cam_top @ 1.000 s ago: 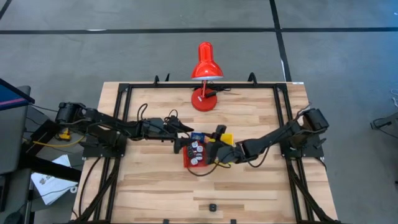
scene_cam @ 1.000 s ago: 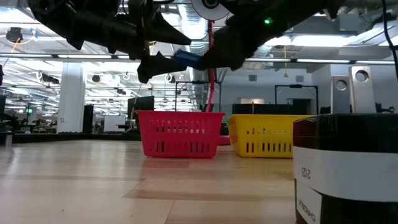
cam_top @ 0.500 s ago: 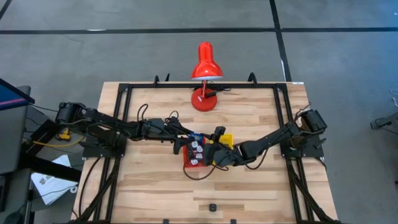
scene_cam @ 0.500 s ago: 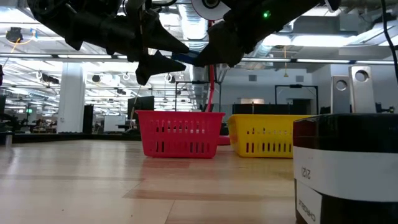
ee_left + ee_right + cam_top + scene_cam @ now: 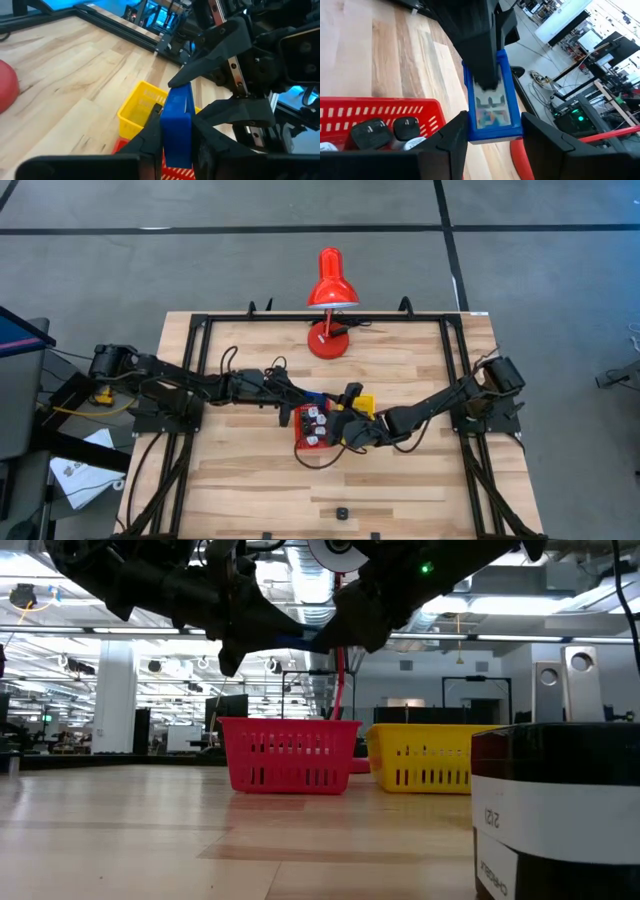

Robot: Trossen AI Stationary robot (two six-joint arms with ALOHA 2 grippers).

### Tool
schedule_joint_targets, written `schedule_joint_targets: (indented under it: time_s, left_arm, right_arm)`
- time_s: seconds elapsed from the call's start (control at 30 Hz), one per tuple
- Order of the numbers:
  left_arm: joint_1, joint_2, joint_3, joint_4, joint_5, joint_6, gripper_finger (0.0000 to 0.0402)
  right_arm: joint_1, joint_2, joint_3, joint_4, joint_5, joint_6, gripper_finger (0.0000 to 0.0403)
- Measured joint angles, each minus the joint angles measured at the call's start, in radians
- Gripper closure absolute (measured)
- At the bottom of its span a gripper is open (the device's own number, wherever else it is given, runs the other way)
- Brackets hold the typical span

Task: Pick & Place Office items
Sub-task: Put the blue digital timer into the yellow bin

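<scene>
Blue flat item (image 5: pixel 178 120) held in air above red tray (image 5: pixel 310 438), clamped at both ends. Left gripper (image 5: pixel 176 134) now shut on it, open a second ago; right gripper (image 5: pixel 492 131) grips opposite end. Handover judged underway; release by left gripper expected next.

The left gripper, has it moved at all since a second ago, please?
Yes. The left gripper has shut on the blue item.
</scene>
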Motion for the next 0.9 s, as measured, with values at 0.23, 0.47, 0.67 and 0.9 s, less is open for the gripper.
schedule_joint_targets:
  time_s: [0.23, 0.47, 0.67, 0.9]
  left_arm:
    - [0.001, 0.000, 0.000, -0.008, 0.004, 0.046, 0.0343]
    - [0.000, 0.000, -0.001, 0.002, 0.023, 0.109, 0.0345]
    - [-0.013, 0.000, -0.001, -0.016, 0.085, 0.359, 0.0341]
    - [-0.016, 0.000, -0.001, -0.049, 0.086, 0.402, 0.0343]
  right_arm:
    - [0.010, 0.000, 0.000, -0.011, -0.015, -0.002, 0.0231]
    - [0.031, -0.051, 0.000, -0.072, -0.105, 0.085, 0.0171]
    - [0.004, -0.217, 0.000, -0.269, -0.210, 0.432, 0.0100]
    - [-0.059, -0.356, 0.001, -0.425, -0.333, 0.611, 0.0074]
